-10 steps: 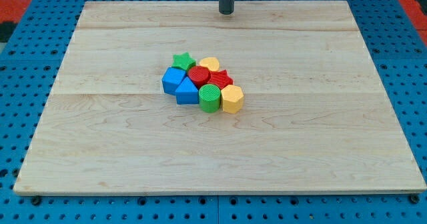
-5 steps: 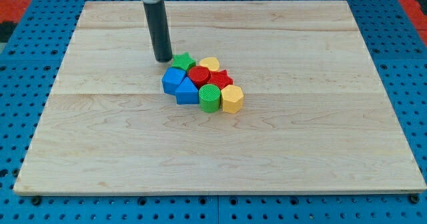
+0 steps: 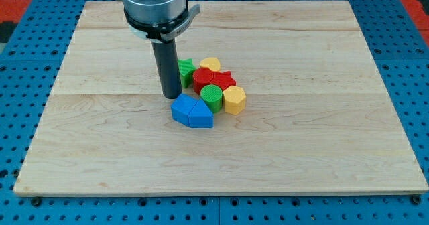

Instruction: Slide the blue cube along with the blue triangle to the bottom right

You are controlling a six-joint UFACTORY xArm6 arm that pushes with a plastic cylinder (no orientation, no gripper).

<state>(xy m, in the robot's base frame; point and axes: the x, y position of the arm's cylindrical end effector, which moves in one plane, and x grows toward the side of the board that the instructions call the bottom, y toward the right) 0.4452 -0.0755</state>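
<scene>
Your rod has no fingers and holds nothing. My tip (image 3: 171, 95) sits just up-left of the blue cube (image 3: 181, 108) and blue triangle (image 3: 200, 114), which touch mid-bench (image 3: 322, 151); contact seems likely. Their goal lies down-right.

A lab bench; wooden board (image 3: 322, 151) on blue perforated table (image 3: 20, 64).

Bright, even overhead light, soft short shadows, sharp focus throughout.
</scene>
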